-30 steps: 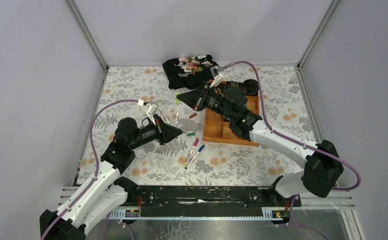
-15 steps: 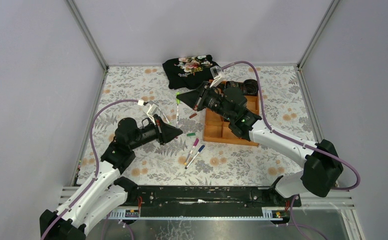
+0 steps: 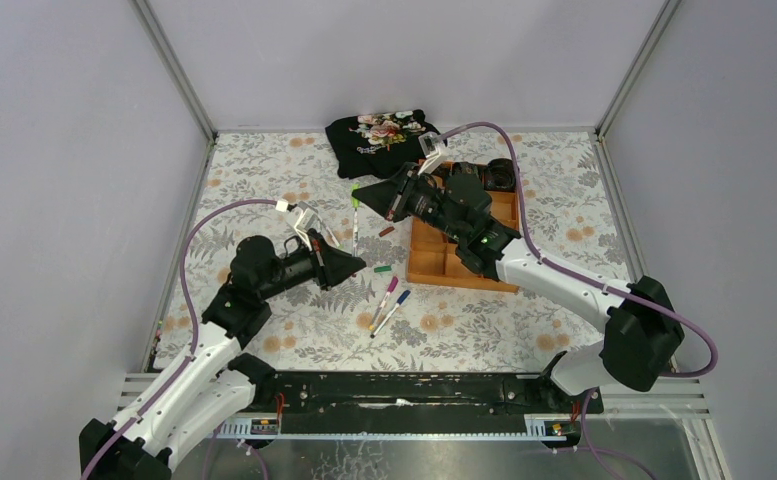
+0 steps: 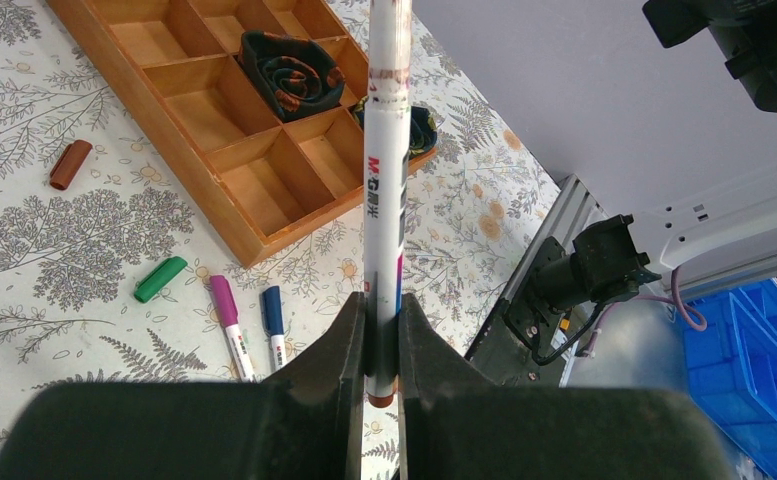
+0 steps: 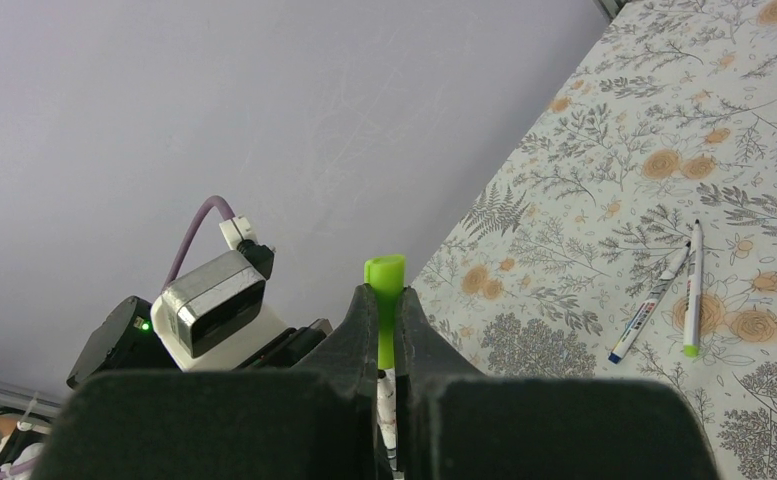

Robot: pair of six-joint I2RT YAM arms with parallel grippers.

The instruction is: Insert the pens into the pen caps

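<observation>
Well, my left gripper (image 4: 382, 308) has its fingers clamped on a pen (image 4: 386, 170) close to its brown-plugged butt. The barrel stands straight up out of the grip and runs off the top of the left wrist view, so I can't see its tip. A dark red smear high on the barrel suggests its colour. What matters next, I judge, is the green cap in my right gripper, on the top end of my pen. The red cap (image 4: 69, 164) lies on the table (image 4: 84, 235) ahead and to the right of my left gripper's fingers, just beside the tray (image 4: 264, 188), between the two grippers with neither clearly nearer. The cap lies flat while my pen is upright. I can't make out which end of the cap is open. My right gripper (image 5: 385, 296) is closed on a green cap (image 5: 385, 272), with a bit of white barrel showing under it between the fingers; whether that pen is fully seated is hidden. A dark green cap (image 4: 159, 279), a magenta pen (image 4: 226, 312) and a blue pen (image 4: 273, 318) lie near the left fingers.
</observation>
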